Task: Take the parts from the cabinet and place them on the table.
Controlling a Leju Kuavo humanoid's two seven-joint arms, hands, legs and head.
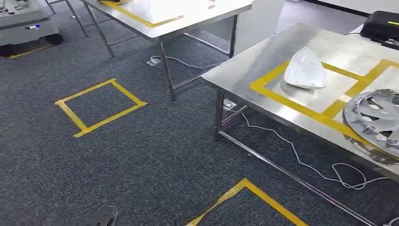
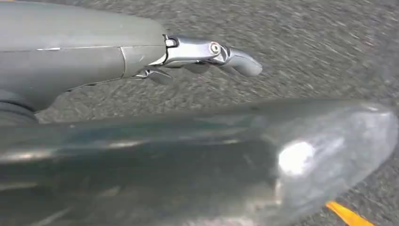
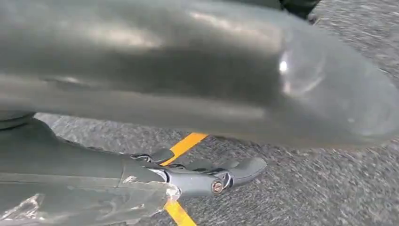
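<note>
Two parts lie on the steel table (image 1: 263, 61) at the right: a white moulded part (image 1: 306, 69) inside a yellow-taped box and, nearer the right edge, a silver wheel cover (image 1: 376, 117). My left hand (image 2: 197, 56) hangs over the grey carpet with its fingers stretched out and holds nothing. My right hand (image 3: 202, 176) hangs the same way above a yellow floor tape line (image 3: 186, 143), also with nothing in it. The cabinet is out of sight.
A second steel table (image 1: 188, 12) stands further back. A black case (image 1: 383, 26) sits at the far right end of the near table. White cables (image 1: 301, 160) trail under that table. Yellow tape squares (image 1: 99, 107) mark the carpet. A grey cart (image 1: 23, 23) stands top left.
</note>
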